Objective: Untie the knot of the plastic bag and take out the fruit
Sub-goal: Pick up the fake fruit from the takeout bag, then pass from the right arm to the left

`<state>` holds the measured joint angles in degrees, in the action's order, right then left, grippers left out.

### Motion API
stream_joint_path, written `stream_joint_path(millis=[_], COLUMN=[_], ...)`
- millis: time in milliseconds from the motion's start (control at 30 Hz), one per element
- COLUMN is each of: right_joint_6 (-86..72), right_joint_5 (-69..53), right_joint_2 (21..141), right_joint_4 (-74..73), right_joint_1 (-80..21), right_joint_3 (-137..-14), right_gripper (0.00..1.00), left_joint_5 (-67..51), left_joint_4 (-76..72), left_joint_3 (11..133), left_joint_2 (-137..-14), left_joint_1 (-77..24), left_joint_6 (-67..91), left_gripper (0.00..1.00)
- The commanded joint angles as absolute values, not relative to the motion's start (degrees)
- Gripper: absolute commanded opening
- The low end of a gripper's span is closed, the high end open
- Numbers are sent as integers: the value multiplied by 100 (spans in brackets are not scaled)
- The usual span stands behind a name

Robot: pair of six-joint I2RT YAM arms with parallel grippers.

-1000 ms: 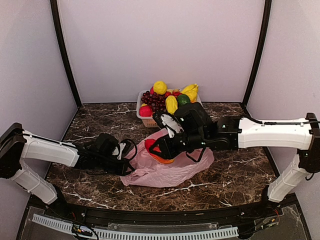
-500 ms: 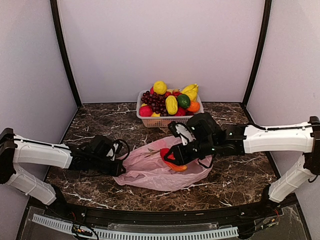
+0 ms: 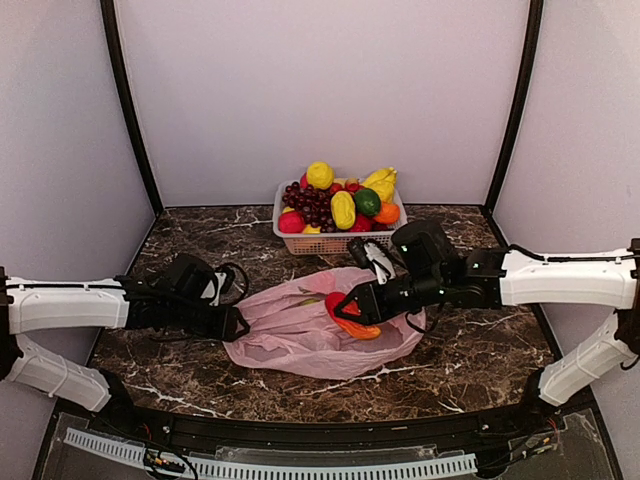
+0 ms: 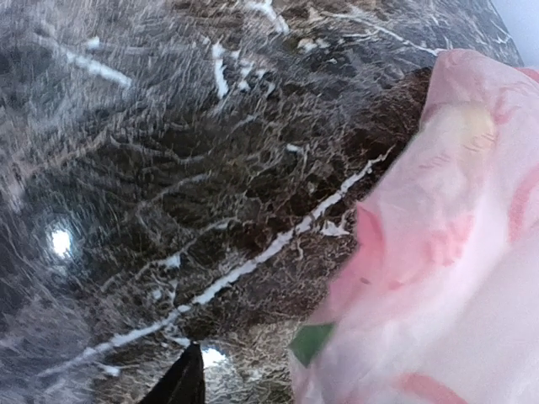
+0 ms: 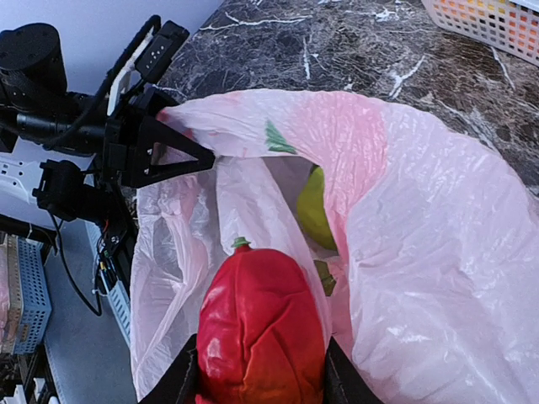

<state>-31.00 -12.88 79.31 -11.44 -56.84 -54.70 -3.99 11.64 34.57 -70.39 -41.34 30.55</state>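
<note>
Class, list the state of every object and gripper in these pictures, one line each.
Translucent pink plastic bag: untied, mouth open.
Glossy red-orange fruit: clamped in right gripper, at bag mouth.
Yellow-green fruit: inside bag.
White slatted basket: heaped full.
Left gripper: at bag's edge, jaws unclear.

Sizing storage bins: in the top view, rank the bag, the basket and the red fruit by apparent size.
1. Bag.
2. Basket, though farther from the camera, so the gap is unsure.
3. Red fruit, clearly smallest.
</note>
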Motion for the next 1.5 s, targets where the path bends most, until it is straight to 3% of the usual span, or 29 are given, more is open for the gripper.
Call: stream_joint_path(millis=[0,33,167,633,867,1100,1467], right_joint_6=[-3229,-3272,-3383,-3183,-3139,-3125,-3059], right_joint_5=[-1778,-1857,-2060,-2303,-2312,-2317,-2375], right_joint_2=[8197,8260,8495,8760,8827,8820,8879], right_joint_4=[-374,-289,44,304,343,352,359], right_joint_1=[-5633,-5634,-5644,-5737,-5770,-5800,-5811], right_joint_3=[-5654,-5659,-5714,-5997,-6073,-6085,-6121], right_gripper=[34,34,34,34,34,34,34], left_joint_5=[-242,-291,-708,-2997,-3140,-3167,-3225], left_joint_4=[2083,2153,1887,-803,-1313,-1619,-1859], left_joint_3=[4294,4393,4760,4422,4308,4211,4237], left_joint_2=[-6405,-6314,-5803,-6759,-7066,-7350,-7677], left_joint_1=[-4091,-4098,-4191,-4553,-4570,-4570,-4570], left_joint_6=[2658,2594,2576,4026,4365,4658,4843], left_gripper=[70,75,81,72,70,55,57])
